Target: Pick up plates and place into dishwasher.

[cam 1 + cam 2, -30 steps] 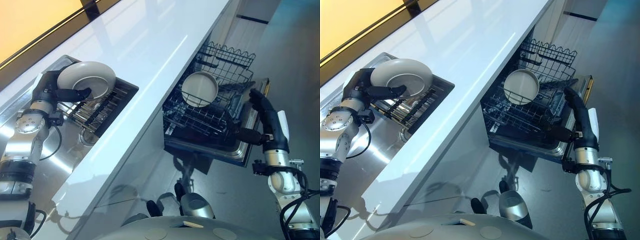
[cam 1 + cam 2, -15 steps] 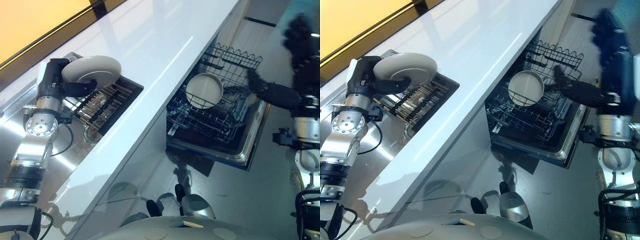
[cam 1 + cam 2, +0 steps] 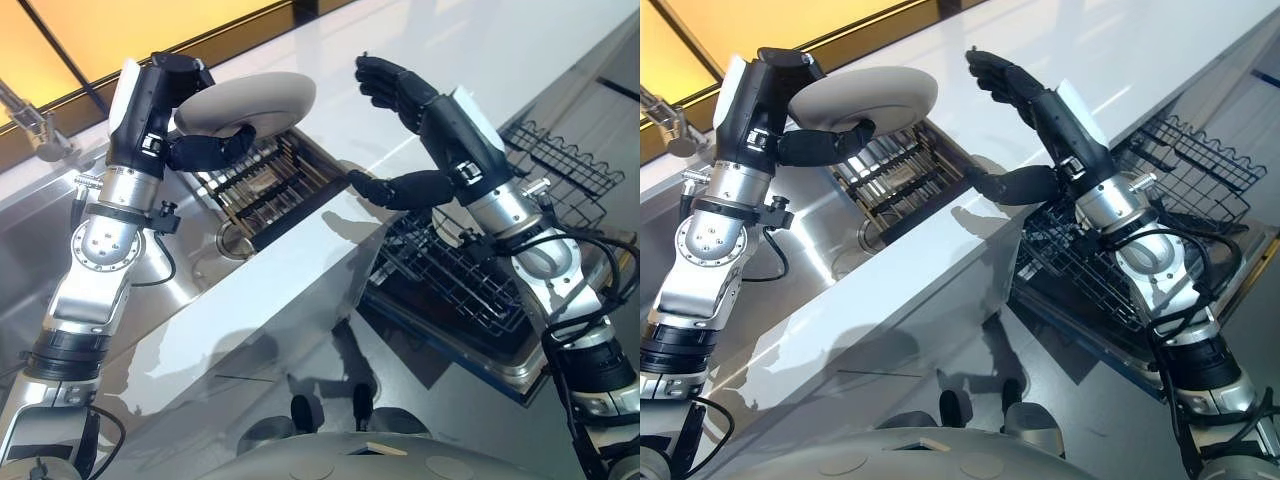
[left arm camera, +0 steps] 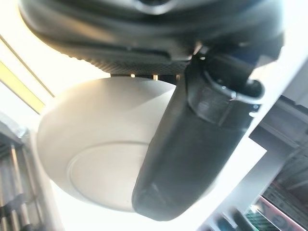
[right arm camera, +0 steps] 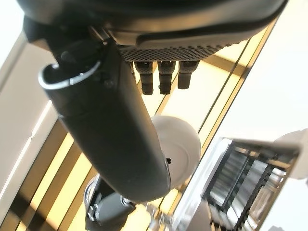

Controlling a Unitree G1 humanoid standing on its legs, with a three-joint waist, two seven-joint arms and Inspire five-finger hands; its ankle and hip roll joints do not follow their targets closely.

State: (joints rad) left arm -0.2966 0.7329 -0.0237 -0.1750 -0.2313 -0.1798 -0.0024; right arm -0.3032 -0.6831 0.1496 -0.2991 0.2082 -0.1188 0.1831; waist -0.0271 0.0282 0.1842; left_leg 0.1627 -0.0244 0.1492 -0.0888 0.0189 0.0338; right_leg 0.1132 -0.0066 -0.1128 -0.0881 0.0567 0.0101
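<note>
The step in hand looks like a handover: one plate is lifted clear of the sink and is being carried across toward the dishwasher side, and the next move, as I judge it, calls for the right hand to close on the plate's free rim before the left lets go, then swing it down to the rack. Nearest, below and behind the right hand (image 3: pixel 420 110), the dishwasher rack (image 3: pixel 480 270) stands pulled out under the counter edge, its wire tines showing past the forearm; I cannot see from here which slots are free. The right hand itself is raised over the white counter (image 3: pixel 940 250), released, fingers spread and slightly bent above, thumb held out beneath, the gap between them facing the plate but holding nothing. The plate (image 3: pixel 250 100) lies just beyond its fingertips, near but apart. The left hand (image 3: pixel 195 150) is grasping that plate: in the left wrist view the thumb crosses the pale underside, with the palm over the rim, and the plate is tilted steeply on edge, bottom toward me. Under the left hand, farther off, the dish rack (image 3: pixel 895 180) sits in the sink recess with its dark bars. A slip could come if the left releases early, since the glazed surface gives little grip.
</note>
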